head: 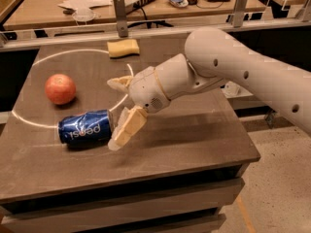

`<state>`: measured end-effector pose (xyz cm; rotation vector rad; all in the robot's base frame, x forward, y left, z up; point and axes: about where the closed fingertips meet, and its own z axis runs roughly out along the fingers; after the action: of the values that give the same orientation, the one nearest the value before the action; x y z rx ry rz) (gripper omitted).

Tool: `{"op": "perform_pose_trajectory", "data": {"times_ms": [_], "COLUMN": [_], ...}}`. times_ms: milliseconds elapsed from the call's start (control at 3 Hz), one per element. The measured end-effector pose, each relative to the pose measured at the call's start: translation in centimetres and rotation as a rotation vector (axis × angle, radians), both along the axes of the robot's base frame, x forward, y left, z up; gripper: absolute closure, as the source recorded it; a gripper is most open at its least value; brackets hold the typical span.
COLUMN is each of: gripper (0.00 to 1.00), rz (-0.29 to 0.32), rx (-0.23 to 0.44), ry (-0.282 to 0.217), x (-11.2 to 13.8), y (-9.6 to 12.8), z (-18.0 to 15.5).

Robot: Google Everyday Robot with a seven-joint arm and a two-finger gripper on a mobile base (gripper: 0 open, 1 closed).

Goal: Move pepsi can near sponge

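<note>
Dark wood makes up the table (194,130), with a cluttered desk (43,11) behind it. From the table's centre, the pepsi can (86,127) lies on its side at 8 o'clock, the apple (60,88) at 10 and the sponge (123,47) at 12, well apart from the can. At the can's 3 o'clock hangs the gripper (112,113), fingers spread wide and holding nothing, the lower one just beside the can's end.
</note>
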<state>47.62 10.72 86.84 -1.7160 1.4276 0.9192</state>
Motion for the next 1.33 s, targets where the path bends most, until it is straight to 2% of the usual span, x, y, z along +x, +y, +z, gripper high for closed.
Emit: {"op": "perform_pose_trajectory", "data": {"times_ms": [333, 1000, 1333], "gripper": [0.12, 0.58, 0.80], "rz": [0.040, 0.139, 0.118], "rx": [-0.007, -0.016, 0.030], "ry": [0.014, 0.056, 0.059], "x": [0.2, -0.7, -0.1], "y": [1.9, 3.3, 2.6], "z": [-0.4, -1.5, -1.1]}}
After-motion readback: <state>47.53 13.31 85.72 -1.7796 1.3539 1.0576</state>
